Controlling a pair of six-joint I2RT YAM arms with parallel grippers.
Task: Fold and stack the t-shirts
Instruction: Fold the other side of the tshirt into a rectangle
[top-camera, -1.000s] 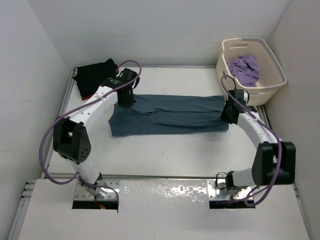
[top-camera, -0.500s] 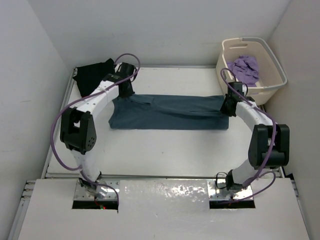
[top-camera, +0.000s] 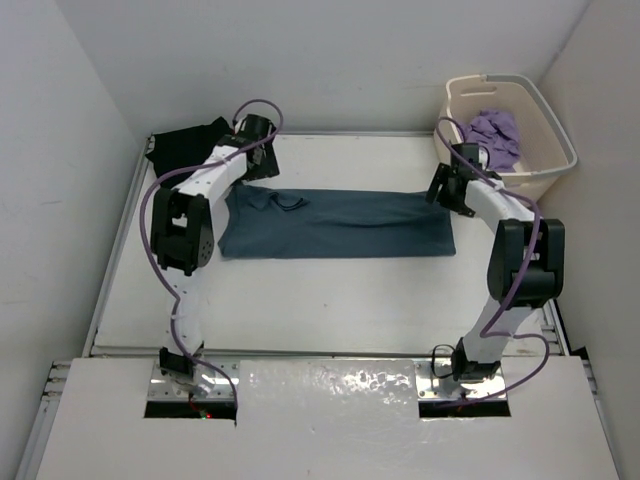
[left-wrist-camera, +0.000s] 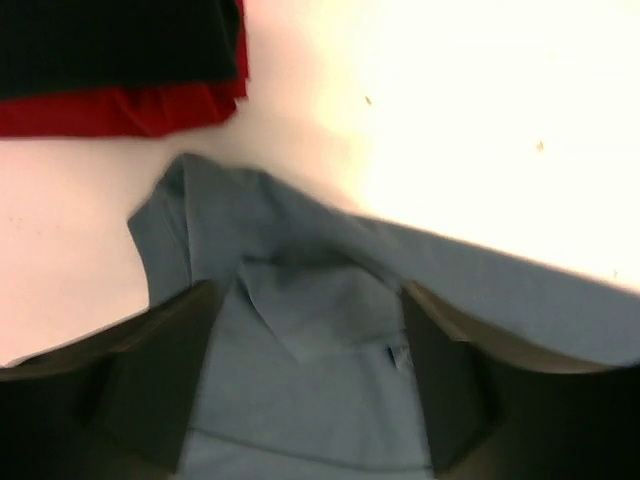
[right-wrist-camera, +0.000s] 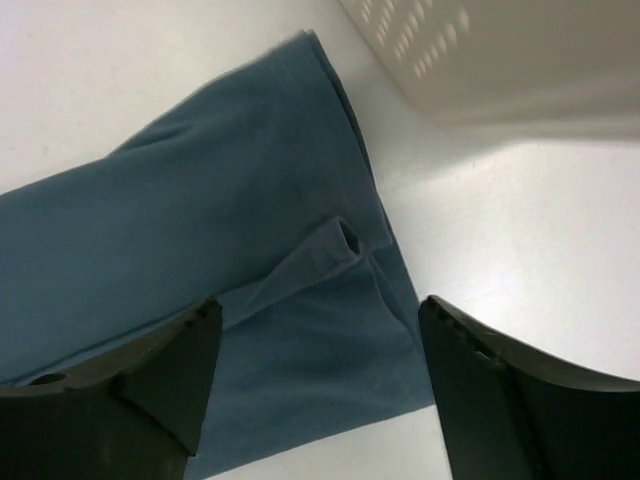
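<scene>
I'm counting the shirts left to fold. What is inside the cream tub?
A crumpled lavender shirt lies inside the cream tub. Its folds and the tub's walls hide the bottom, so whether anything lies beneath it cannot be seen.

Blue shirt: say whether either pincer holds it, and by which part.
Nothing is held. The left pincer stands open over the collar end of the blue shirt, the right pincer open over its other end.

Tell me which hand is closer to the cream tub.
The right. The right hand hovers right beside the tub, over one end of the blue shirt. The left hand is at the shirt's other end, by the black shirt.
</scene>
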